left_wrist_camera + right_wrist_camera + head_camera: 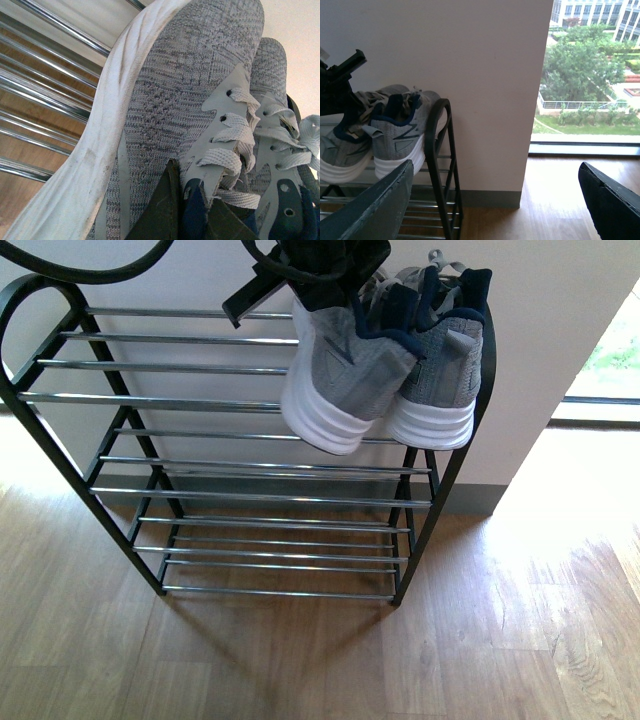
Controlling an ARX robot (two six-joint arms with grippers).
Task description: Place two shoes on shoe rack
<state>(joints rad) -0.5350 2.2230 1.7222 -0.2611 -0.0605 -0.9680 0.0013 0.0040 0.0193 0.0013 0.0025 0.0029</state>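
Note:
Two grey knit sneakers sit at the right end of the shoe rack's (200,400) top shelf. The right sneaker (440,375) rests on the chrome bars beside the frame's curved end. The left sneaker (340,370) is tilted, its white heel hanging past the front bar. My left gripper (320,270) is shut on this grey sneaker (190,100) at its navy collar, next to the laces. My right gripper (495,200) stands open, off to the rack's right, with nothing between its fingers (375,210). Both sneakers (395,135) show in the right wrist view.
The rack (442,165) stands against a white wall (560,320) on a wooden floor (480,640). Its lower chrome shelves (270,530) carry nothing. A floor-level window (590,75) lies to the right.

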